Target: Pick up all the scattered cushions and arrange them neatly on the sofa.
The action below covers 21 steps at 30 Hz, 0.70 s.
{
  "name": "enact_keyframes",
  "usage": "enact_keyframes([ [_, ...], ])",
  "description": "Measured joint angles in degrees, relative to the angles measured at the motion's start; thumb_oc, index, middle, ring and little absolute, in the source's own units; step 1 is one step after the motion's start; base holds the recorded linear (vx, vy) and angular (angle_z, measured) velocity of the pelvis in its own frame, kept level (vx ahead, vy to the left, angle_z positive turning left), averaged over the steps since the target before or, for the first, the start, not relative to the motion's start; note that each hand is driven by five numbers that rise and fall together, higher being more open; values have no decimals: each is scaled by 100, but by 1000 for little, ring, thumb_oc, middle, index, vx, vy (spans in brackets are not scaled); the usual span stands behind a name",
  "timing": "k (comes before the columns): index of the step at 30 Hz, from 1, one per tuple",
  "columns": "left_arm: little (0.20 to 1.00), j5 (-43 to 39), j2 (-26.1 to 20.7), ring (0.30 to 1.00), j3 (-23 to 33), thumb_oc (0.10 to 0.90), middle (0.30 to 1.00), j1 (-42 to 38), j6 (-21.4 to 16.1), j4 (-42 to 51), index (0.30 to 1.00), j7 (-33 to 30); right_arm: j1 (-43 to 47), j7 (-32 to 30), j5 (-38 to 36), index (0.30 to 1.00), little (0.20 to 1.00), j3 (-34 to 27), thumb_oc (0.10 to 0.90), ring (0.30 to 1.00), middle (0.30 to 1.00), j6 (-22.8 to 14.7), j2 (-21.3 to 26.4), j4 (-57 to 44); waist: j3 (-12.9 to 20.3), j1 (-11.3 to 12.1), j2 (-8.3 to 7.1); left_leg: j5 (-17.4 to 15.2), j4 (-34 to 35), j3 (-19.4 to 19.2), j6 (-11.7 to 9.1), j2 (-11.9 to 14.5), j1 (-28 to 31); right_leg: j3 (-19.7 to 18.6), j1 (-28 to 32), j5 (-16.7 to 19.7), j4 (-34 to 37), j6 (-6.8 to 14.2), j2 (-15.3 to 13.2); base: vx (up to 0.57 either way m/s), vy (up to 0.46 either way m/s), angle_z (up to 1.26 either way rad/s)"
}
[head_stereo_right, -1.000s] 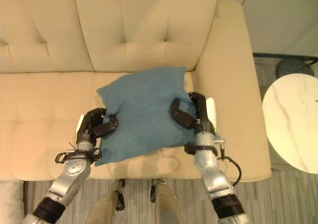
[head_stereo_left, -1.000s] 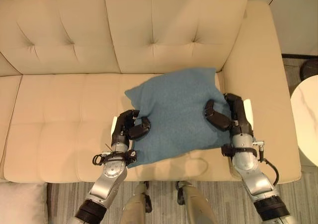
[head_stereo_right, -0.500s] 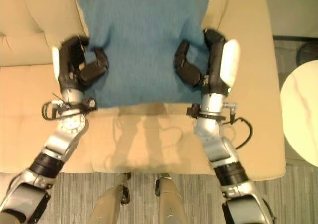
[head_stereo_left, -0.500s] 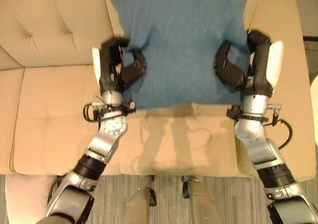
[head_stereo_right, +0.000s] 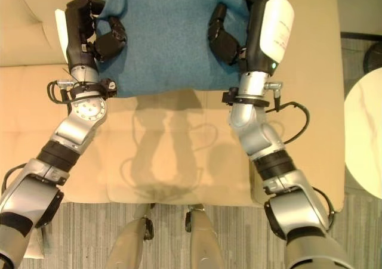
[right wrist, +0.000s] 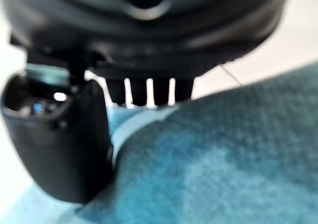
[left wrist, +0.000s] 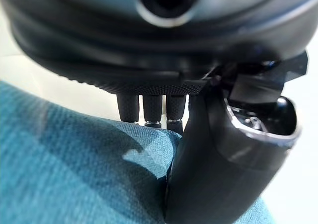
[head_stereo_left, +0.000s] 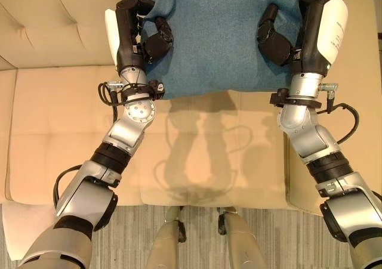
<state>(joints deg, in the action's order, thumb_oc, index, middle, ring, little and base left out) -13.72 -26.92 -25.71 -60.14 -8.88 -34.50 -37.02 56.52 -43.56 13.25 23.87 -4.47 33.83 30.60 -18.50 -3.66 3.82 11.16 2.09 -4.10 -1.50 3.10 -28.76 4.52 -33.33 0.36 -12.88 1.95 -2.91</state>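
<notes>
- Nearest, at the lower left corner of the left eye view: a pale cushion (head_stereo_left: 15, 233) on the striped floor (head_stereo_left: 197, 251), just in front of the sofa (head_stereo_left: 54, 138). Probably one of the scattered ones, not yet collected; only a corner visible, so hard to say more.
- Next, the seat of the sofa: bare and cream, no cushion lying flat on it here.
- Above the seat, held up between both arms: a blue cushion (head_stereo_left: 218, 36), lower edge hanging clear of the seat, upper part cut off by the view's top edge.
- On its left edge: left hand (head_stereo_left: 138, 33), fingers and thumb curled round the fabric, pinching it; confirmed in the left wrist view, thumb (left wrist: 208, 169) pressed onto blue cloth with fingers (left wrist: 151, 110) behind the fold.
- On its right edge: right hand (head_stereo_left: 286, 33), likewise clamped on the cloth; same grip in the right wrist view, thumb (right wrist: 59, 139) on one face, fingers (right wrist: 149, 92) behind.
- Farthest: the tufted backrest (head_stereo_left: 54, 24) behind the blue cushion; whether cushion and backrest touch, impossible to tell.
- To the right, a round white side table (head_stereo_right: 367, 138), well apart from the work.
- Judged progress: partway. Blue cushion lifted and near the back but not yet set down or released; floor cushion left to fetch; final tidying still ahead.
</notes>
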Motion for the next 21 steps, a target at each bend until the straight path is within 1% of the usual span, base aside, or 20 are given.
enact_keyframes([
  [1,900,-98,-1,900,-114,800,900,-204,47,-401,900,105,307,139,-257,900,900,274,800,900,900,48,-75,454,-6,-2,-16,0,-66,1,0,-10,-123,-52,-133,36,-17,18,-8,-41,-36,-19],
  [3,900,-115,-32,900,-145,800,900,-291,125,-585,900,262,422,378,-502,900,900,452,800,900,900,151,-73,567,-34,9,-63,0,-101,7,0,-26,-226,-154,-275,66,-33,18,-7,-12,-31,-19],
  [4,900,-125,-65,900,-152,800,900,-287,173,-597,900,289,413,457,-558,900,900,505,800,900,900,189,-74,576,-60,10,-106,0,-103,8,-1,-24,-233,-177,-296,79,-32,17,-2,-1,-24,-18],
  [6,900,-147,-220,900,-304,800,900,-279,273,-700,900,440,383,776,-734,900,900,716,800,900,900,312,-26,647,-145,-36,-246,5,-105,97,-8,-19,-232,-190,-295,92,-24,10,13,11,-13,-7],
  [9,900,-143,-236,900,-357,800,900,-254,365,-821,900,625,341,1060,-771,900,900,721,800,900,900,452,17,680,-194,-46,-313,17,-103,135,-25,-17,-223,-185,-266,102,7,4,12,0,0,0],
  [10,900,-143,-236,900,-354,800,900,-255,395,-820,900,659,331,1122,-780,900,900,723,800,900,900,468,22,680,-256,-38,-335,18,-103,136,-26,-16,-178,-187,-217,103,10,2,11,0,0,0],
  [11,900,-143,-235,900,-354,800,900,-255,396,-816,900,665,331,1152,-780,900,900,722,800,900,900,468,19,679,-347,-41,-349,18,-97,145,-26,-18,-89,-186,-125,103,15,2,6,0,0,0],
  [12,900,-134,-232,900,-338,800,900,-193,395,-801,900,688,301,1215,-780,900,900,724,800,900,900,464,6,677,-366,-27,-363,18,-77,143,-26,-22,-18,-196,-74,103,17,2,5,0,0,0],
  [17,900,-127,-210,900,-352,800,900,-7,414,-802,900,808,164,1448,-858,900,900,724,800,900,900,464,0,680,-366,-27,-364,18,-64,143,-26,-23,195,-198,181,127,126,-2,11,2,0,-1],
  [21,900,-77,-217,900,-344,800,900,41,417,-788,900,909,121,1588,-999,900,900,695,800,900,900,462,-2,680,-366,-16,-364,18,-64,142,-26,-3,211,-211,196,170,145,-3,38,3,-4,-1],
])
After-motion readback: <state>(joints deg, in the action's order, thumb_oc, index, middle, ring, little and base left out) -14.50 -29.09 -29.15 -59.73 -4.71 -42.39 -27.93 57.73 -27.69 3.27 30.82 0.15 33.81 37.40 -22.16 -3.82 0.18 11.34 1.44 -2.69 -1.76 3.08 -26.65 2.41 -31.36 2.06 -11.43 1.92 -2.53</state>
